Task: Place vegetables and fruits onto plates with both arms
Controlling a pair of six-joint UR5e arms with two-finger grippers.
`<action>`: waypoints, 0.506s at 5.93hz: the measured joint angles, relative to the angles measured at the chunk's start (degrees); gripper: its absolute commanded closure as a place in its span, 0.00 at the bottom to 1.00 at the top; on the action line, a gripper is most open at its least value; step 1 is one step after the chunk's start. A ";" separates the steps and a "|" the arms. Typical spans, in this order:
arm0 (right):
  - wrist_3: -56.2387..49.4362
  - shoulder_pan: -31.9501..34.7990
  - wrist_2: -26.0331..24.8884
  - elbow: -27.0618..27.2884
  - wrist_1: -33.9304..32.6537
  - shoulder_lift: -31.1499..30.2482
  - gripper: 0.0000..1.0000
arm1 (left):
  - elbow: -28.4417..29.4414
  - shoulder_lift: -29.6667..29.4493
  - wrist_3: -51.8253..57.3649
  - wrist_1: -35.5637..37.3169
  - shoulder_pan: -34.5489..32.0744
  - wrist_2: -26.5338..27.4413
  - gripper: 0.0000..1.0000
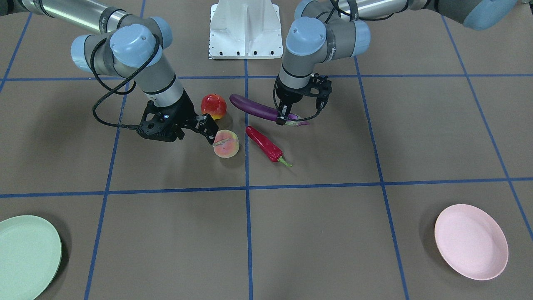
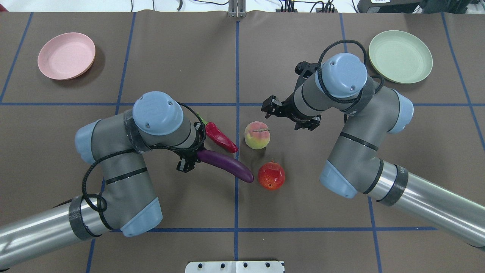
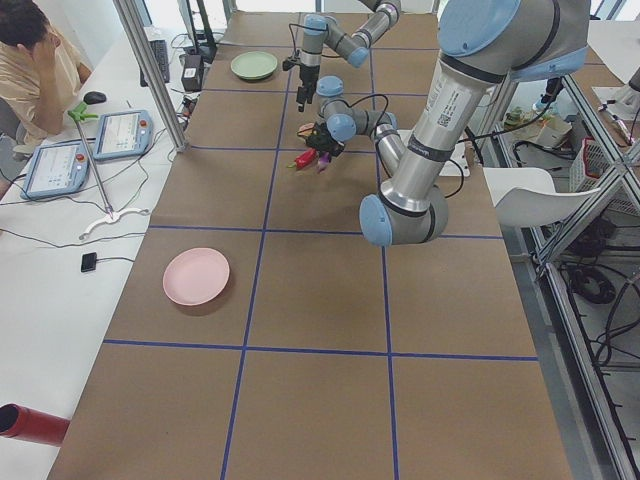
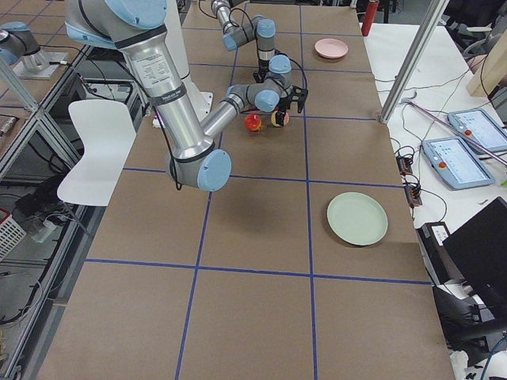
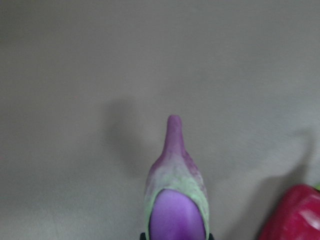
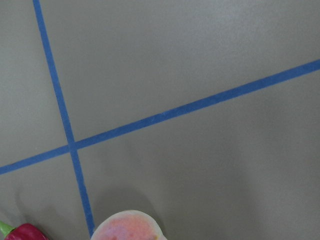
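**Both grippers at the produce cluster, mid-bench**

Directions are read on the overhead view, with 12 o'clock pointing away from the robot. The four items lie close together at the middle of the bench [image 2: 303,49], near a crossing of the blue tape lines [image 2: 237,68].

- **Peach and pomegranate:** The peach [image 2: 257,135] sits just on the 3 o'clock side of the centre line. The pomegranate [image 2: 271,175] lies at its 5 o'clock, near it but apart.
- **Chili pepper and eggplant:** The chili pepper [image 2: 221,137] lies at the peach's 9 o'clock, across the line. The eggplant [image 2: 227,163] lies at the pepper's 6 o'clock and slants from 10 towards 4 o'clock. Its dark tip ends just beside the pomegranate.
- **Left arm:** The left arm [image 2: 125,170] enters from 8 o'clock. The left gripper [image 2: 187,161] pinches the eggplant at its capped end. The left wrist view shows a finger against each side of the fruit, behind the pale green cap.
- **Right arm:** The right arm [image 2: 360,151] enters from 4 o'clock. The right gripper [image 1: 209,130] is spread and hangs at the peach's 1 o'clock. In the front-facing view its lower finger overlaps the peach's edge; whether they touch cannot be told.
- **Plates:** The pink plate [image 2: 66,56] lies far out at 10 o'clock and the mint-green plate [image 2: 401,57] far out at 2 o'clock. Both are well apart from the cluster.
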 measured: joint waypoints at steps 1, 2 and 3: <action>2.28 -1.48 -0.41 -0.15 0.05 0.26 0.00 | -1.62 0.14 4.34 2.59 -2.82 -2.11 1.00; 4.61 -2.65 -0.64 -0.28 0.07 0.42 0.00 | -2.62 0.14 10.95 5.06 -5.89 -3.42 1.00; 6.32 -3.41 -0.75 -0.65 0.10 0.54 0.00 | -2.65 0.25 18.04 6.07 -9.27 -3.98 1.00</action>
